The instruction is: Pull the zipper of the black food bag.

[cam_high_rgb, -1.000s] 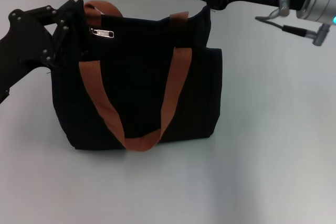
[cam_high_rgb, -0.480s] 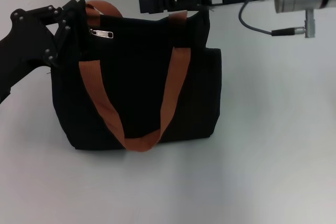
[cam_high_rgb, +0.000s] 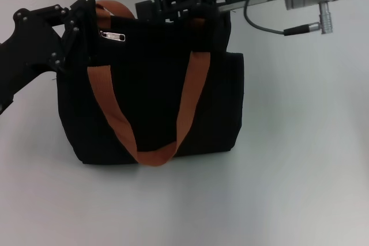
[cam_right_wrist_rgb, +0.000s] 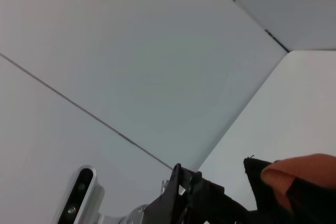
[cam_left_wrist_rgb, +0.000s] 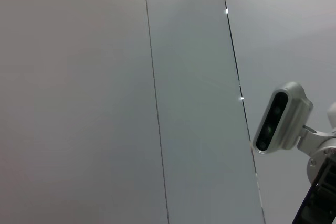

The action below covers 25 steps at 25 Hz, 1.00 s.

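The black food bag (cam_high_rgb: 153,87) stands upright on the white table (cam_high_rgb: 300,159), its two orange-brown handles (cam_high_rgb: 184,108) draped down the near face and over the top edge. The zipper (cam_high_rgb: 112,36), a small silver pull tab, lies on the bag's upper edge toward the robot's left end of the track. Nothing grips it, so as far as the pictures show the pull itself is not yet done; whether any stretch of track beyond the tab is already closed cannot be told against the black fabric.

The left gripper (cam_high_rgb: 78,18) is at the bag's upper corner on that same end, its black linkage pressed against or just beside the fabric next to the rear handle loop. The pull tab sits just beside it, toward the bag's middle. It may be pinching the corner to steady the bag, but how far its fingers are parted, and whether cloth is between them, cannot be told.

The right gripper (cam_high_rgb: 149,8) reaches in along the top edge from the robot's right, its tip hanging above the rim. The pull tab lies near it, ahead of the tip and slightly lower, with a clear gap between them (the wrist views show mostly wall and add little). How far its fingers are open cannot be made out either.

What remains, I judge, is nearly everything: closing onto the tab, then drawing it along the track.
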Each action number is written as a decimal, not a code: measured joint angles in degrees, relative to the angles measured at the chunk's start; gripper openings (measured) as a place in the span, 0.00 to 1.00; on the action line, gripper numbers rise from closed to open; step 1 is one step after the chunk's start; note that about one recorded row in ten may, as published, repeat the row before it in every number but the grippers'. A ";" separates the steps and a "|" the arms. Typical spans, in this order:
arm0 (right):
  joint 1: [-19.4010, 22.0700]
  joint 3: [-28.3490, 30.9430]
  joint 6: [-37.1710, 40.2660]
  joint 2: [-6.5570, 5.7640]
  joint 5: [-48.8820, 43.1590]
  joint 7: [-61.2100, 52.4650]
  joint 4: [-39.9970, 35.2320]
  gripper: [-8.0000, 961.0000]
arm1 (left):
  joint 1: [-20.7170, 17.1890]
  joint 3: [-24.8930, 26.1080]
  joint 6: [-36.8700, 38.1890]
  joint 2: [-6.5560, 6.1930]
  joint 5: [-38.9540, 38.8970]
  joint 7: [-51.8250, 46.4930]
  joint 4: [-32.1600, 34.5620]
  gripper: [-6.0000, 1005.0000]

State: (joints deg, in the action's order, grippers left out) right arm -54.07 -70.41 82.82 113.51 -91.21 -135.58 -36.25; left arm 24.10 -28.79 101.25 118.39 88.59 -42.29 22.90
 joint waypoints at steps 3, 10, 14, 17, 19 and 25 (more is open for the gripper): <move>-1.61 0.18 -0.26 0.45 -1.86 -1.25 1.16 0.47 | 0.00 0.09 0.25 0.01 0.00 0.01 -0.03 0.12; -3.88 -0.15 -2.40 1.34 -3.95 -3.39 2.46 0.47 | 0.19 0.09 0.05 0.00 0.00 0.03 -0.05 0.13; -4.91 0.02 -3.85 1.97 -5.68 -3.81 3.23 0.47 | 0.28 -0.10 0.00 0.01 0.00 0.10 -0.05 0.13; -5.56 -0.20 -4.66 2.25 -5.83 -3.91 3.86 0.47 | 0.36 -0.10 0.01 0.01 0.00 0.10 -0.05 0.13; -5.74 -0.24 -5.36 2.43 -6.15 -4.04 4.02 0.47 | 0.46 -0.10 0.10 0.01 0.00 0.10 -0.05 0.13; -6.13 -0.28 -6.60 3.18 -6.79 -4.40 4.23 0.47 | 0.69 -0.16 0.30 0.00 0.00 0.10 -0.19 0.13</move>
State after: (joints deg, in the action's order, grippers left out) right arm -60.21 -70.69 76.22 116.68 -98.00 -139.98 -32.01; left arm 24.78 -28.95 101.54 118.39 88.59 -42.18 22.71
